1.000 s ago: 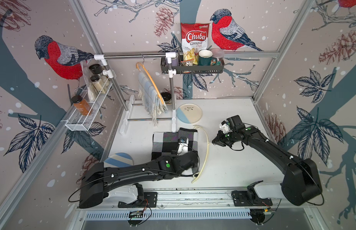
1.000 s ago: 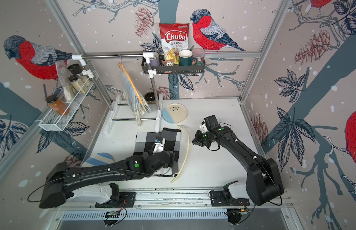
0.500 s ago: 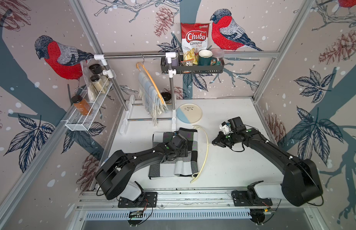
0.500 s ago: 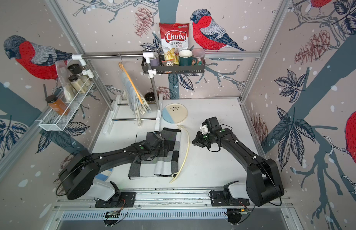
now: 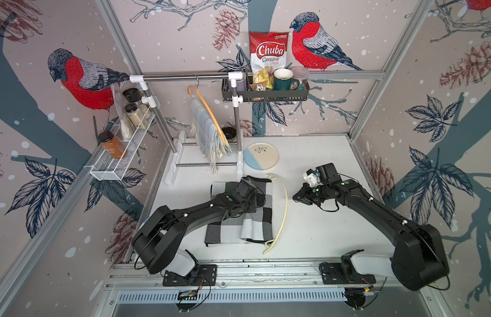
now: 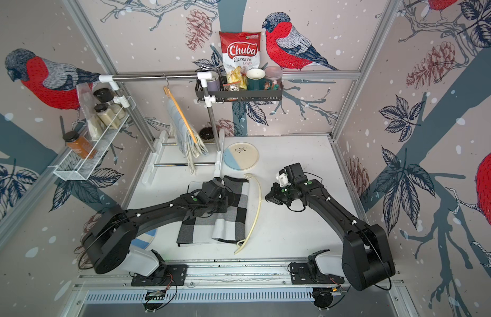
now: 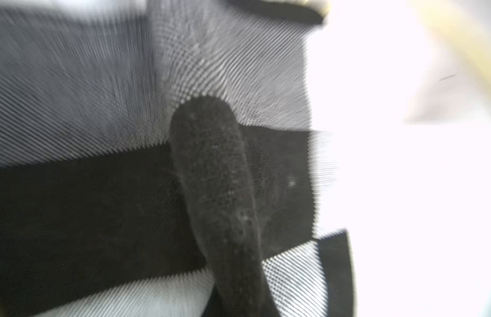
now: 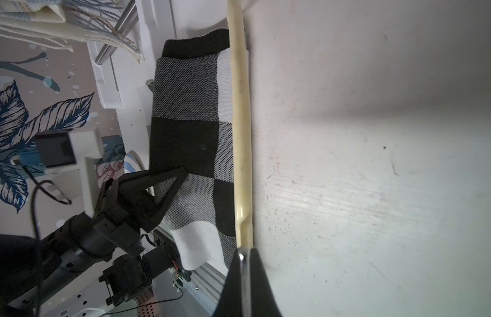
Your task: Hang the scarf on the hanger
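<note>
The jaws of the left gripper point(image 7: 204, 109) are pressed together, tips sunk into the checked scarf point(image 5: 254, 222) and pinching its cloth (that wrist view is blurred, so I cannot tell how much). The jaws of the right gripper point(image 8: 244, 256) are clamped on the cream hanger point(image 5: 285, 204). The scarf lies folded on the table point(image 5: 321, 227), the hanger held up beside its edge nearest the right arm.
</note>
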